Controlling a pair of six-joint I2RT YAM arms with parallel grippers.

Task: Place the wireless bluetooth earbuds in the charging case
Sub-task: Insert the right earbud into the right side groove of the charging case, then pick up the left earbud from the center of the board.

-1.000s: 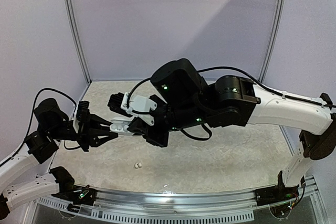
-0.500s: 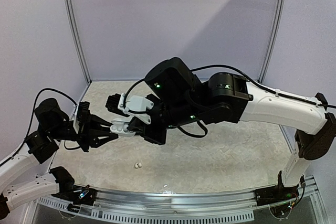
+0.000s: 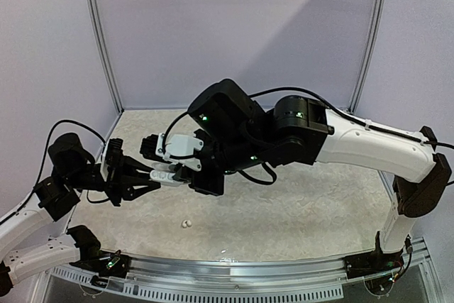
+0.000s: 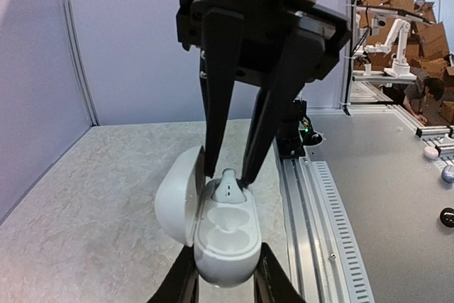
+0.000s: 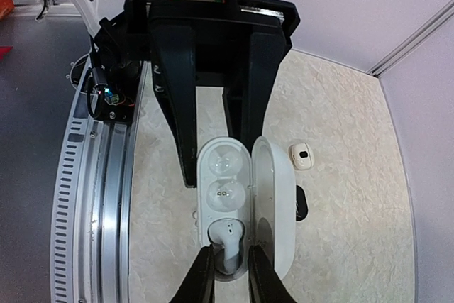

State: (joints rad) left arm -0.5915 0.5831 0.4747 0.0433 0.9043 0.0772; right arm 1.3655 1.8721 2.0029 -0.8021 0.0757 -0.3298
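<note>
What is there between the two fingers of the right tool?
A white earbud, sitting at one end of the open case. The right wrist view shows it.

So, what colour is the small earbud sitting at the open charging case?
White; the small rounded earbud shows best in the right wrist view.

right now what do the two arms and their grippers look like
Both the left arm and right arm have white link shells between black joint housings with small green lights, and black cables looping outside. The left gripper and right gripper are black, with two long, flat, tapering fingers each.
</note>
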